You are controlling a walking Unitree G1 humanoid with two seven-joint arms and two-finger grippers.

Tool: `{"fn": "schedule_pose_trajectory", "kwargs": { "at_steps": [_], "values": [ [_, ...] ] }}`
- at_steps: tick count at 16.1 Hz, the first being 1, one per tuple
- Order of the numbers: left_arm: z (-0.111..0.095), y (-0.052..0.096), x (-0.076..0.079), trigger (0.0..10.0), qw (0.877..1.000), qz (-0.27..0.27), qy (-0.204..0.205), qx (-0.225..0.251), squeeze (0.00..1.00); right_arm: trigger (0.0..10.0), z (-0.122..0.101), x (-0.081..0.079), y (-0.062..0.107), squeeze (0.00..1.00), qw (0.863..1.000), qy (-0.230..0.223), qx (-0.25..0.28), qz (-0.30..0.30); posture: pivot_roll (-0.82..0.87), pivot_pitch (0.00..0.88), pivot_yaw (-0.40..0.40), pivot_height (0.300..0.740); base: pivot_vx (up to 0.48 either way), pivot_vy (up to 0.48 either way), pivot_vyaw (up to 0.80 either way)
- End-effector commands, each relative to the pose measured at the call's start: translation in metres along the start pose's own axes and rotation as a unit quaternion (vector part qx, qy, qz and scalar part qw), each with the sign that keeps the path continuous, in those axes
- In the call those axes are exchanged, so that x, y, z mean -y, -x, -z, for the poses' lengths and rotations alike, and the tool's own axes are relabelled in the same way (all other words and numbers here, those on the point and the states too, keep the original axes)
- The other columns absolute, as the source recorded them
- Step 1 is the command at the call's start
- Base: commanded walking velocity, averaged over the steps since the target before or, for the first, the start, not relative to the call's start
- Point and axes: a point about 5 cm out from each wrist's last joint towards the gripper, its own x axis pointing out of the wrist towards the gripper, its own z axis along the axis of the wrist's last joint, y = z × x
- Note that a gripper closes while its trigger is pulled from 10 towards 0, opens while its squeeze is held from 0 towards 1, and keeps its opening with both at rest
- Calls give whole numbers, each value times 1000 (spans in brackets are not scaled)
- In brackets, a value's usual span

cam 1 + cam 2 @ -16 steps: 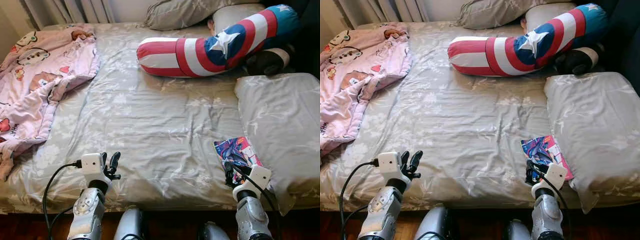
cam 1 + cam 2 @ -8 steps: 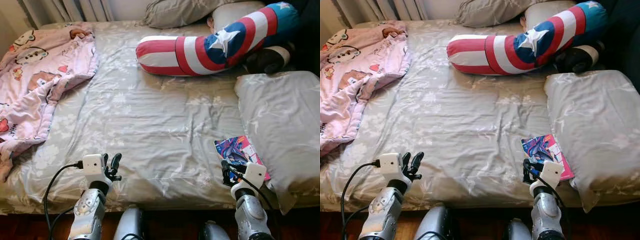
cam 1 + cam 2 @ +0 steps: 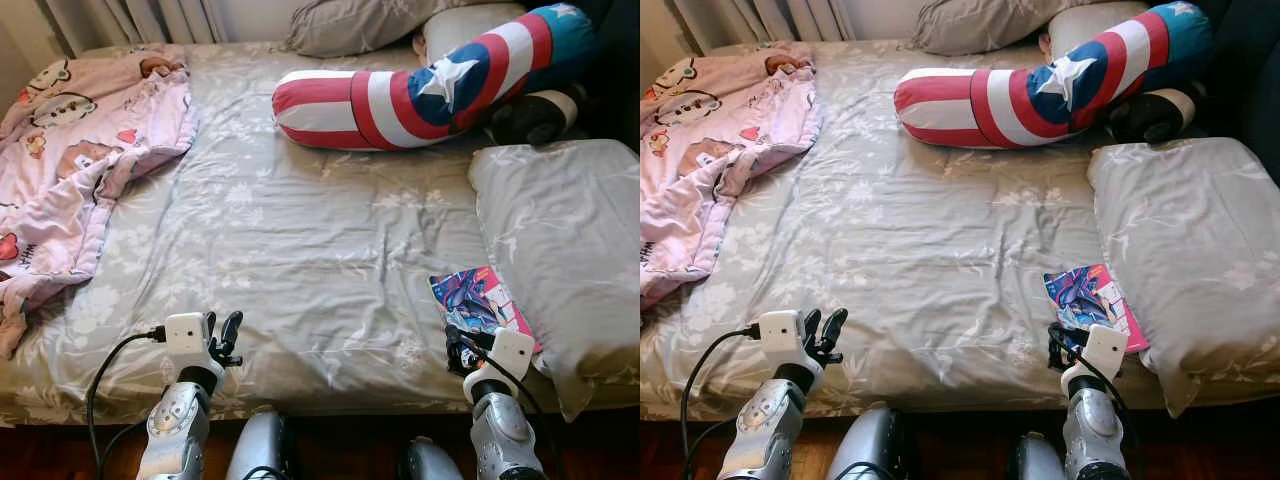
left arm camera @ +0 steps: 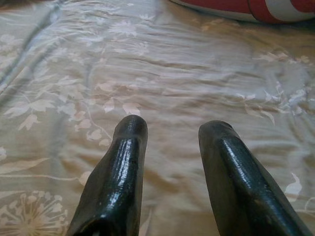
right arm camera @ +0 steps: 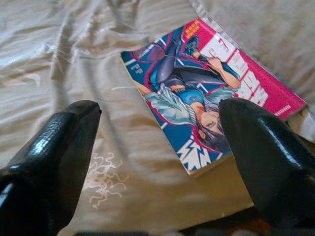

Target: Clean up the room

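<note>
Nearest the robot, both arms reach just over the front edge of the bed (image 3: 300, 270), which puts them low and forward enough to work on whatever lies along that edge. The right claw (image 5: 160, 142) has its two black fingers spread wide and holds nothing; it is aimed at the comic book (image 5: 206, 93) that lies flat on the sheet, near the bed's front edge, with its far side lying just beside the near grey pillow (image 3: 560, 240). One finger hangs over the bare sheet and the other over the book's cover corner, so the spread looks set to straddle the book's near end, likely the first thing to be picked up in tidying the room. Flat and thin as it is, the book probably needs a finger worked under its edge. The left claw (image 4: 170, 162) is also parted, by a moderate gap, and empty, hovering over plain flowered sheet with nothing beneath it, so it seems to be merely waiting. Farther off to the left, a pink cartoon blanket (image 3: 70, 160) lies rumpled and spills over the bed's side. At the far end rest a red, white and blue bolster (image 3: 420, 95) and another grey pillow (image 3: 370, 22).
</note>
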Motion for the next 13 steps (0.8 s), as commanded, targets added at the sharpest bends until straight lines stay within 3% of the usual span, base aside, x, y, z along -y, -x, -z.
{"fn": "schedule_pose_trajectory", "kwargs": {
  "at_steps": [1,4,7,13],
  "values": [
    [4,4,-4,10000,1000,-2,-4,-11,0,10000,8,3,4,0,1000,-14,-13,14,71,184,63,612,0,0,0],
    [3,6,-4,10000,1000,1,-8,-12,0,10000,13,6,5,0,999,-31,-31,30,85,194,72,612,0,0,0],
    [1,11,-7,10000,1000,7,-23,-12,0,10000,19,12,6,0,991,-96,-56,69,105,210,86,612,0,0,0],
    [-4,20,-9,10000,999,19,-42,-15,0,10000,11,13,-2,0,982,-160,-53,83,135,249,115,612,0,0,0]
  ]
}}
